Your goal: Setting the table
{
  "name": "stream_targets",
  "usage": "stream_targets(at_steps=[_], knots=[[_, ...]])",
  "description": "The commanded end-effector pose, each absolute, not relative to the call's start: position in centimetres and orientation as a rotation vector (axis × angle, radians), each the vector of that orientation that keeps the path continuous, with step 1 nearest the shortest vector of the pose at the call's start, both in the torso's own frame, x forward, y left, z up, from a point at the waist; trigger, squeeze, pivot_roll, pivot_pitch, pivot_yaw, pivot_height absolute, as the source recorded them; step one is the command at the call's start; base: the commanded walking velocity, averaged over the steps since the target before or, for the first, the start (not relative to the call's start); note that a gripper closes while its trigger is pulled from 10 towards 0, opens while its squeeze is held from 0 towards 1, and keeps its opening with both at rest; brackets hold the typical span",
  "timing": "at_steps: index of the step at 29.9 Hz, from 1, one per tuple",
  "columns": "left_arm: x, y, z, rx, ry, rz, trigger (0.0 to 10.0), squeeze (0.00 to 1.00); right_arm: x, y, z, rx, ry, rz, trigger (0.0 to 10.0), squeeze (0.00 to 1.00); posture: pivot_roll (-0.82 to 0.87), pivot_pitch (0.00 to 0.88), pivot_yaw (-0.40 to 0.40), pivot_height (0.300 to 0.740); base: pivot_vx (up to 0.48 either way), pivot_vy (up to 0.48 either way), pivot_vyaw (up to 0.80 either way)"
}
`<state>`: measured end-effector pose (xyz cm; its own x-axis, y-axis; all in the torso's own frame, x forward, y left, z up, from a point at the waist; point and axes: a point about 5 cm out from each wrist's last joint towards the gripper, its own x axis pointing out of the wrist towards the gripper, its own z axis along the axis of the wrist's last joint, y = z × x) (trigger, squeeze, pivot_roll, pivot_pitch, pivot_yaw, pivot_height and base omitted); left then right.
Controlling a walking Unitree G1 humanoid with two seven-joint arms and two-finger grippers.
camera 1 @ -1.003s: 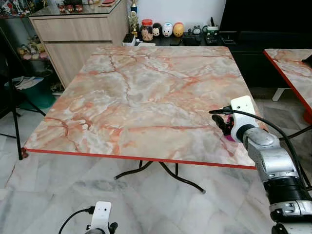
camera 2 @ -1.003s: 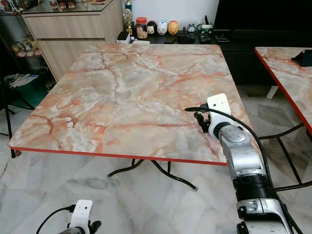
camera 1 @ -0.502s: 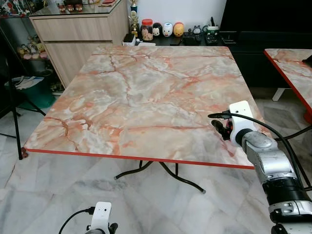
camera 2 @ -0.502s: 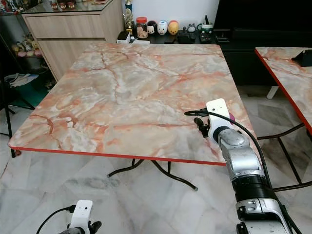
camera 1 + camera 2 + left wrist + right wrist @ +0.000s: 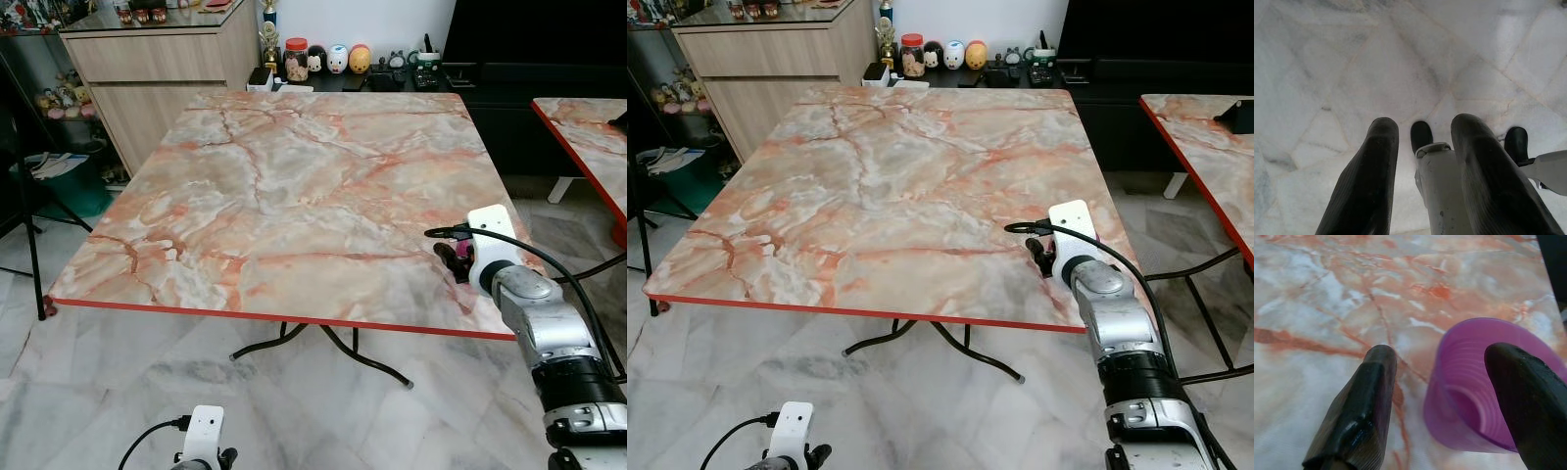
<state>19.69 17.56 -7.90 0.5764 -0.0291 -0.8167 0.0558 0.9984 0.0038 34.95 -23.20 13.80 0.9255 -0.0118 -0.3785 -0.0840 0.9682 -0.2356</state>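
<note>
Near the table [image 5: 294, 196] edge, the spread right tool [image 5: 1444, 431] straddles the rim of a purple cup [image 5: 1474, 396]

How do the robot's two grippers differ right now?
The right gripper is raised over the marble table, beside a purple cup; the left gripper hangs low over the floor. The right has a cup at its fingers; the left has none. Both have black fingers spread open.

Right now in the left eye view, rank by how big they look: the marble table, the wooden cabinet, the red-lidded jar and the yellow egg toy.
1. Marble table, by far the largest.
2. Wooden cabinet, partly cut off by the frame.
3. Red-lidded jar.
4. Yellow egg toy, close to the jar in size, so that ordering is unsure.
</note>
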Motion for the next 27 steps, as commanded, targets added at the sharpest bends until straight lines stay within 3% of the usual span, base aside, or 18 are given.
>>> stream_targets(at_steps=[1,4,5,9,10,11,12,22,23,25,26,27], knots=[[19.2,17.9,-8.1,0.036,0.975,-0.046,10.0,0.0,34.7,-23.8,13.5,-0.247,0.406,0.018,10.0,0.0,0.0,0.0,0.034,0.736,0.0,0.0,0.0],[19.2,18.0,-8.1,0.035,0.975,-0.046,10.0,0.0,34.6,-23.7,13.3,-0.243,0.412,0.022,10.0,0.0,0.0,0.0,0.033,0.736,0.0,0.0,0.0],[19.3,18.0,-8.1,0.036,0.974,-0.047,10.0,0.0,34.6,-23.7,13.2,-0.236,0.417,0.021,0.0,0.0,0.0,0.0,0.034,0.736,0.0,0.0,0.0],[19.3,18.0,-8.1,0.038,0.974,-0.046,10.0,0.0,34.6,-23.7,13.0,-0.23,0.421,0.016,0.0,0.0,0.0,0.0,0.035,0.736,0.0,0.0,0.0],[19.3,18.0,-8.1,0.038,0.975,-0.046,10.0,0.0,34.6,-23.7,12.9,-0.231,0.425,0.015,2.9,0.0,0.0,0.0,0.035,0.736,0.0,0.0,0.0],[19.3,18.0,-8.1,0.038,0.975,-0.046,10.0,0.0,34.6,-23.7,12.9,-0.231,0.425,0.015,2.9,0.0,0.0,0.0,0.035,0.736,0.0,0.0,0.0],[19.2,18.0,-8.1,0.038,0.975,-0.046,10.0,0.0,34.5,-23.8,12.8,-0.234,0.432,0.013,10.0,0.0,0.0,0.0,0.035,0.736,0.0,0.0,0.0],[19.2,18.0,-8.1,0.036,0.978,-0.05,10.0,0.0,34.4,-24.1,12.5,-0.245,0.451,0.002,10.0,0.0,0.01,0.0,0.034,0.736,0.0,0.0,0.0],[19.2,18.0,-8.1,0.035,0.978,-0.05,10.0,0.0,34.4,-24.2,12.5,-0.237,0.449,-0.002,7.6,0.0,0.01,0.0,0.034,0.736,0.0,0.0,0.0],[19.2,18.0,-8.1,0.035,0.978,-0.05,10.0,0.0,34.4,-24.2,12.5,-0.237,0.449,-0.002,7.6,0.0,0.01,0.0,0.034,0.736,0.0,0.0,0.0],[19.2,18.0,-8.1,0.036,0.979,-0.05,10.0,0.0,34.3,-24.2,12.5,-0.222,0.444,-0.006,0.0,0.0,0.01,0.0,0.034,0.736,0.0,0.0,0.0],[19.2,18.0,-8.1,0.037,0.979,-0.05,10.0,0.0,34.3,-24.2,12.5,-0.22,0.442,-0.006,0.0,0.0,0.01,0.0,0.034,0.736,0.0,0.0,0.0]])
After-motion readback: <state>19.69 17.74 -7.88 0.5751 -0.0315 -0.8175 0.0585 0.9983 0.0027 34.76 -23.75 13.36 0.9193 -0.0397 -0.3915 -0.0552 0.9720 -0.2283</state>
